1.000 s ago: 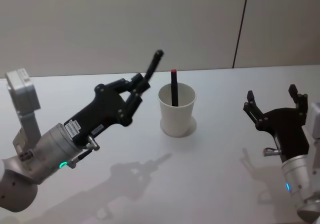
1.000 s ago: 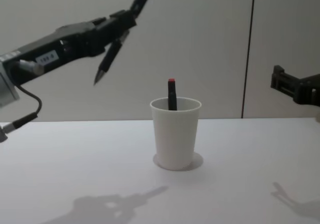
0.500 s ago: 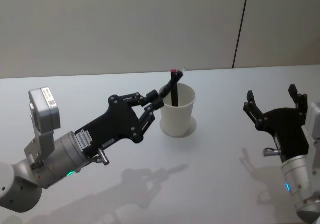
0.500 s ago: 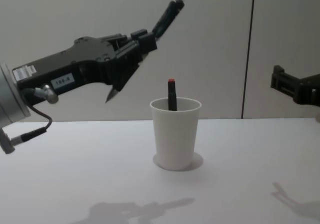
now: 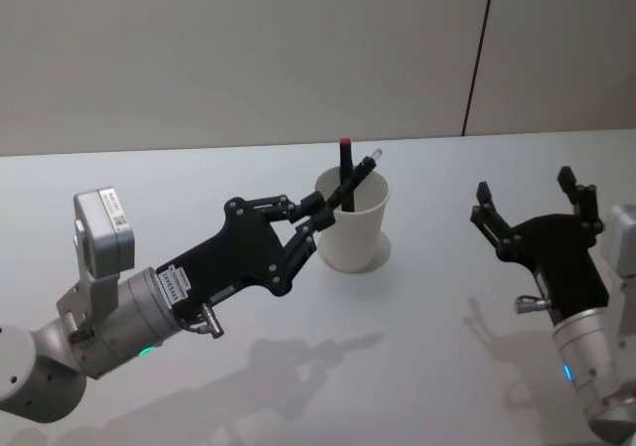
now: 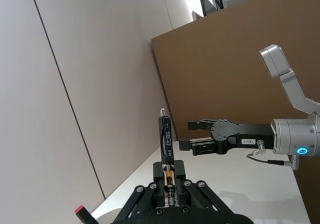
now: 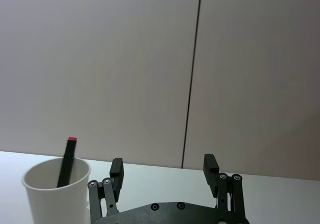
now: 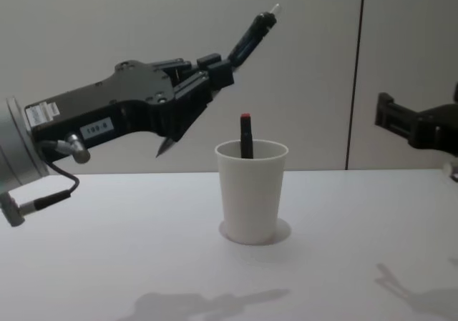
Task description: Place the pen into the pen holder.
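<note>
The pen holder (image 5: pixel 351 235) is a white paper cup standing mid-table, also seen in the chest view (image 8: pixel 250 196) and the right wrist view (image 7: pixel 54 194). A black pen with a red cap (image 5: pixel 345 168) (image 8: pixel 246 135) stands inside it. My left gripper (image 5: pixel 320 216) (image 8: pixel 217 73) is shut on a second black pen (image 8: pixel 250 35) (image 6: pixel 166 144). That pen is tilted, up and to the left of the cup, with its lower tip left of the rim. My right gripper (image 5: pixel 527 192) (image 7: pixel 163 164) hangs open to the right of the cup, holding nothing.
The white table (image 5: pixel 397 347) runs back to a plain grey wall (image 8: pixel 308 63) close behind the cup. In the left wrist view a brown board (image 6: pixel 240 74) stands behind my right gripper (image 6: pixel 189 135).
My left gripper has carried the pen down and rightward toward the cup, and the pen now leans over more. The right gripper has shifted slightly left.
</note>
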